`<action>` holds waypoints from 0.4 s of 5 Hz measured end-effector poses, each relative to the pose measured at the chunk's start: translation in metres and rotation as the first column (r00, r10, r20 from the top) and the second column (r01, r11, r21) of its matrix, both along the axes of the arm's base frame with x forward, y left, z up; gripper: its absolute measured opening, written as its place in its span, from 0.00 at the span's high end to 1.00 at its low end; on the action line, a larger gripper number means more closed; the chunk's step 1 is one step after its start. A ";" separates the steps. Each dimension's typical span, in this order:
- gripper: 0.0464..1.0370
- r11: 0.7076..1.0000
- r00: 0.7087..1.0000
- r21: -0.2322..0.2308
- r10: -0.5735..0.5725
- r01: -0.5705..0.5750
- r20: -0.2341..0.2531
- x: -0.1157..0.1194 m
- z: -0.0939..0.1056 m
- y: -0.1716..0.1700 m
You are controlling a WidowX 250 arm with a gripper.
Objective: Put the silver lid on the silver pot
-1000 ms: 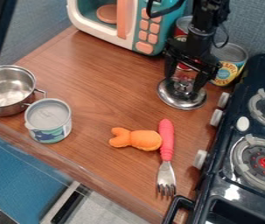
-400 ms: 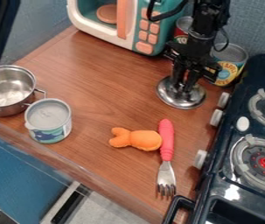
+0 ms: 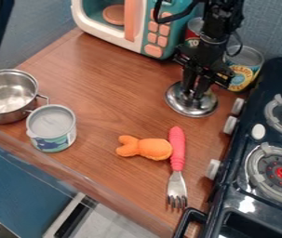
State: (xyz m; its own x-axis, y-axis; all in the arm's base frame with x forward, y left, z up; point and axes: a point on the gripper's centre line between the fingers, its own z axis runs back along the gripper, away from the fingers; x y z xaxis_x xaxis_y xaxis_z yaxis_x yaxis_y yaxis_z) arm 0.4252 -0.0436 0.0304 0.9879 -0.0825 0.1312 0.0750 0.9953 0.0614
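The fingers (image 3: 203,86) pinch the silver lid (image 3: 183,107) at its middle, just beneath them on the surface (image 3: 99,74), but a shallow hold could let it tilt and slip free before reaching the silver pot (image 3: 7,112), well apart from them.

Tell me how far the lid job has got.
Looks done: the gripper is at the silver lid, its fingers closed in on the knob.

In hand: the grasp, with the lid at or very near the wooden counter.

Left: lifting it, carrying it over to the silver pot, which stands uncovered beyond the can, lowering it on and letting go.
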 end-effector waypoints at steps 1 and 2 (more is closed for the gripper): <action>0.76 1.000 1.000 -0.011 0.030 -0.029 0.010 -0.007 0.003 0.009; 0.76 0.991 0.985 -0.047 0.130 -0.126 0.109 -0.017 0.035 0.037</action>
